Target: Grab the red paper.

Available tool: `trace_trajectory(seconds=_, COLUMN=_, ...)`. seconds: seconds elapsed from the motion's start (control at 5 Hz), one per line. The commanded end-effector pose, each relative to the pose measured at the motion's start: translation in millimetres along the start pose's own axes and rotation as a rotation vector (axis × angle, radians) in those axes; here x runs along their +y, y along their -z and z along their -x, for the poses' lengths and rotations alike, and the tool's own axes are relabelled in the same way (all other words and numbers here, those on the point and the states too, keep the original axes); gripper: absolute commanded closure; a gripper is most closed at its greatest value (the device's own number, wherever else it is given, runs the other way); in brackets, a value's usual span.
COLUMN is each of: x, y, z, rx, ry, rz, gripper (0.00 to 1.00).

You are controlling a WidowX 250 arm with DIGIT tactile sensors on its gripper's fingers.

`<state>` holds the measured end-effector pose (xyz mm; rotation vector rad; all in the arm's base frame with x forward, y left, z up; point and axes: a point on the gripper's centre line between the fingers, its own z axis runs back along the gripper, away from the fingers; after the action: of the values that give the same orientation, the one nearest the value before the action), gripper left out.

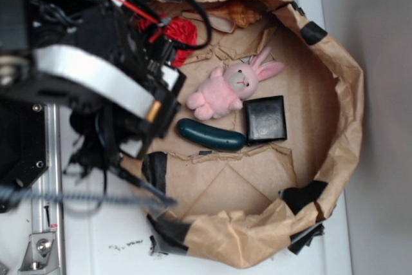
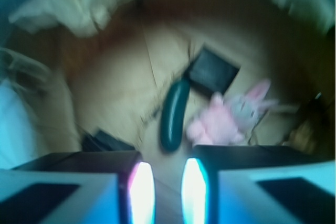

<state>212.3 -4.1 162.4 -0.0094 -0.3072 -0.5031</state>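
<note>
The red paper (image 1: pixel 183 31) is a bright crumpled wad at the back left of the brown paper ring, partly covered by the arm's black and red cables. It does not show in the wrist view. The arm fills the left of the exterior view, where my gripper (image 1: pixel 147 138) is lost in its dark bulk, below and left of the wad. In the wrist view my gripper (image 2: pixel 168 170) is open, with a narrow gap between the bright pads (image 2: pixel 142 192) and nothing in it. It hangs above the paper floor, facing the green pickle.
A brown paper wall with black tape (image 1: pixel 335 114) rings the area. Inside lie a pink plush bunny (image 1: pixel 225 88), a dark green pickle (image 1: pixel 211 134), a black box (image 1: pixel 265 119) and an orange shell-like thing (image 1: pixel 241 12). A metal rail (image 1: pixel 48 223) runs at the left.
</note>
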Motion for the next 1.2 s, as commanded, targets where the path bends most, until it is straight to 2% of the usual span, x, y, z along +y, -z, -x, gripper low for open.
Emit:
trace_trajectory(seconds=0.0, x=24, y=-24, z=-11, rx=-0.015, ry=0.003, rz=-0.08, gripper=0.72)
trace_trajectory(seconds=0.2, x=52, y=-18, z=5, rx=0.012, ry=-0.03, rz=-0.163, gripper=0.0)
trace_trajectory(seconds=0.4, x=83, y=1, z=23, rx=0.039, ry=-0.082, rz=-0.185, gripper=0.0)
trace_trajectory(seconds=0.6, x=91, y=33, z=35, rx=0.121, ry=-0.05, rz=-0.206, gripper=0.0)
trace_trajectory(seconds=1.0, x=83, y=54, z=62, rx=0.173, ry=-0.003, rz=-0.186, gripper=0.0)
